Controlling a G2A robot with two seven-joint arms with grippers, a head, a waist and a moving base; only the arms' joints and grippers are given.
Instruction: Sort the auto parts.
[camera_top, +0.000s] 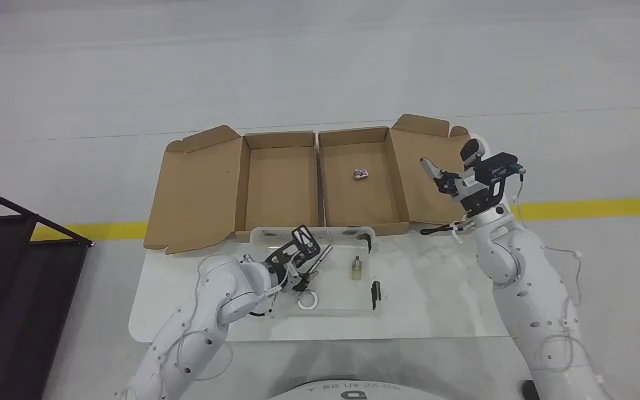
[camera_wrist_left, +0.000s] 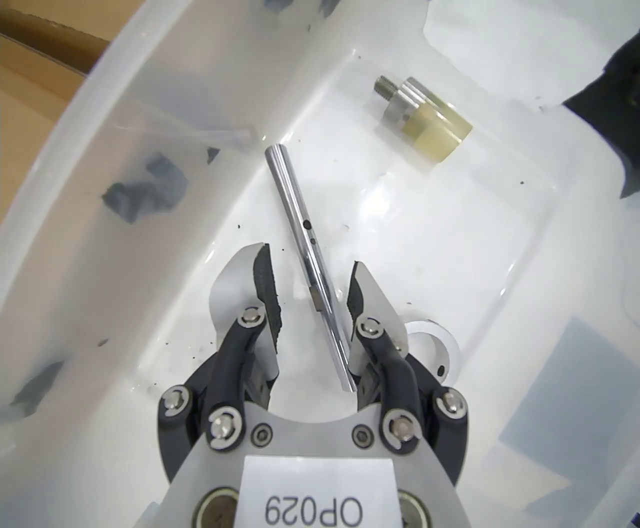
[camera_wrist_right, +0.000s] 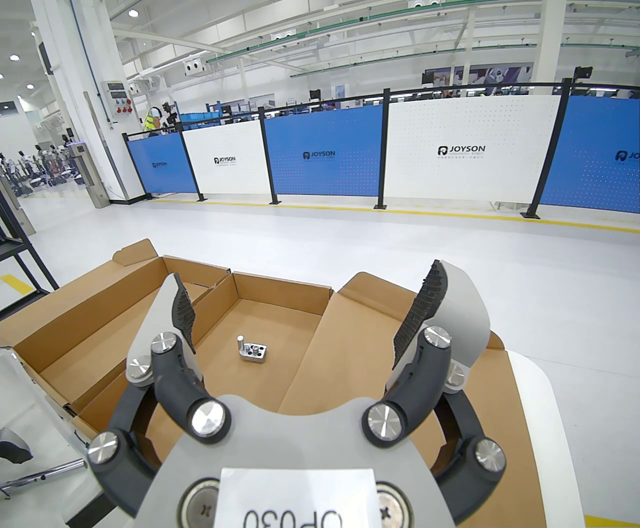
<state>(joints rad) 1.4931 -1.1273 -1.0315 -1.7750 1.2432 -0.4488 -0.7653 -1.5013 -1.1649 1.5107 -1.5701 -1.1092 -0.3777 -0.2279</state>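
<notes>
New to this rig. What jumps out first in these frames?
First, the left gripper, fingers open, straddling a shiny steel rod on the floor of the clear bin, with a brass-coloured fitting lying beyond it. Next, the right gripper, also open, held over a flap of the cardboard box that has one small metal part in it.
</notes>
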